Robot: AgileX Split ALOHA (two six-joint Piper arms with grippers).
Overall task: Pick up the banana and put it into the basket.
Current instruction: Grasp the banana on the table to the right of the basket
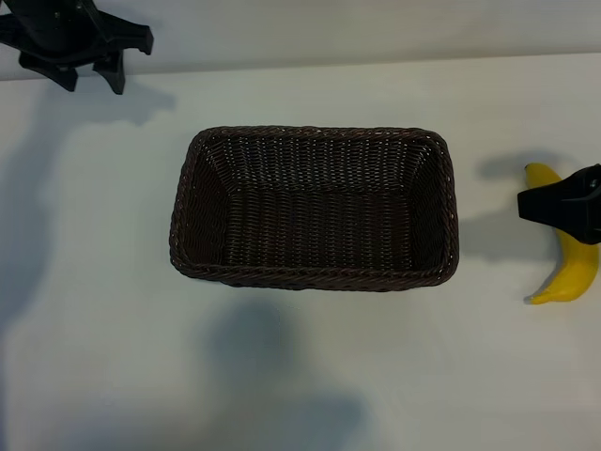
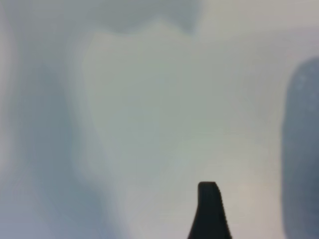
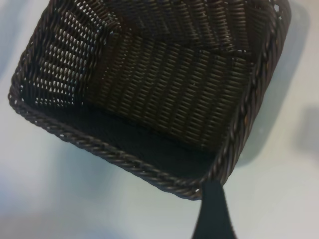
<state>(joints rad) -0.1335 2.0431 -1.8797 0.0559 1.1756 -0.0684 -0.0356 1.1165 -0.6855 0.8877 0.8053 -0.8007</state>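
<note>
The dark brown wicker basket [image 1: 315, 137] stands in the middle of the white table and holds nothing. To its right lies the yellow banana [image 1: 575, 268], curved, with one tip pointing at the basket's far side. My right gripper [image 1: 556, 205] hangs over the banana's middle and hides that part; it is open. In the right wrist view one black finger [image 3: 212, 214] shows beside a corner of the basket [image 3: 124, 160], and the banana is out of view there. My left gripper [image 1: 90, 75] is moving at the far left corner, open, with one finger [image 2: 209, 211] over bare table.
The white table [image 1: 310, 376] runs to a pale back wall at the far edge. Soft shadows of the arms fall on the left side and in front of the basket. Bare table lies between basket and banana.
</note>
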